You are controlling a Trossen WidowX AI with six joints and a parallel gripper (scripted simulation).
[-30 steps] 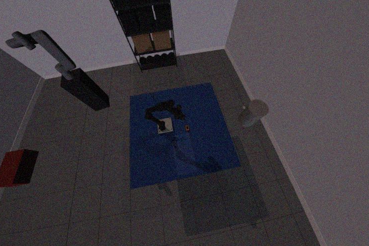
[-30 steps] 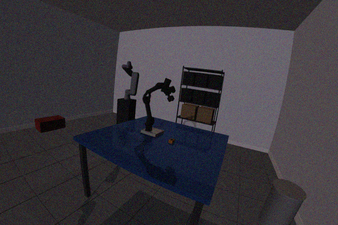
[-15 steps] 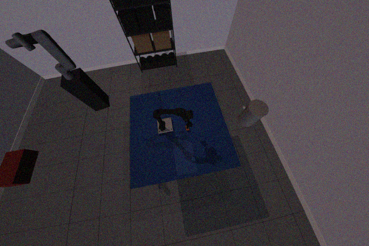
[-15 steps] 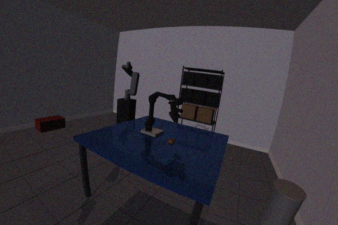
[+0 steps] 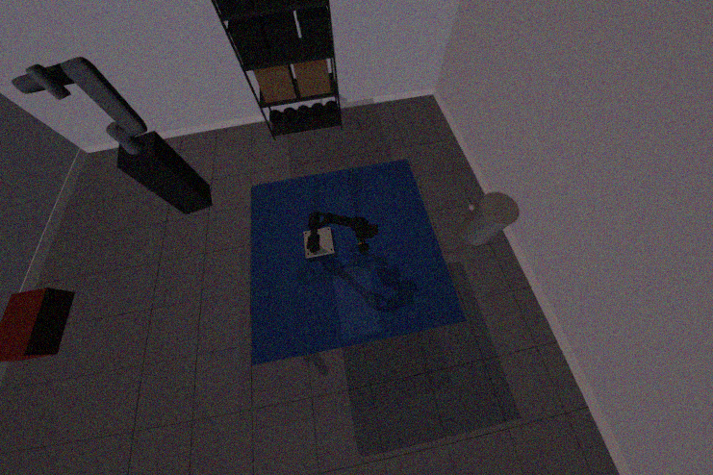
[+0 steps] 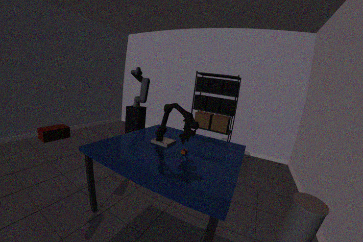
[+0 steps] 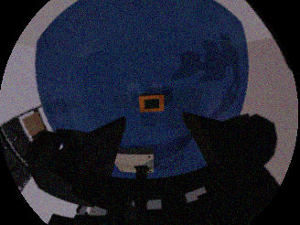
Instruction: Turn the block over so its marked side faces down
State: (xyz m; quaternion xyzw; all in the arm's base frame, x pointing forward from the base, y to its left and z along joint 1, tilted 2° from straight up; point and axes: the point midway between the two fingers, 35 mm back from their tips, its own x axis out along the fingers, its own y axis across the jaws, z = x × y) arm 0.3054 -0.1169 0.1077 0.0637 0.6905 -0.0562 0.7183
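Note:
The small orange block rests on the blue table. In the wrist view its upper face shows a dark rectangle inside an orange border. In the top view the arm mostly hides the block. My gripper is open and empty, pointing down above the block. In the wrist view the block shows just beyond the gap between the two fingertips, not between the fingers.
The arm's pale base plate stands on the table beside the block. Off the table are a shelf rack, another arm on a dark pedestal, a red box and a pale cylinder.

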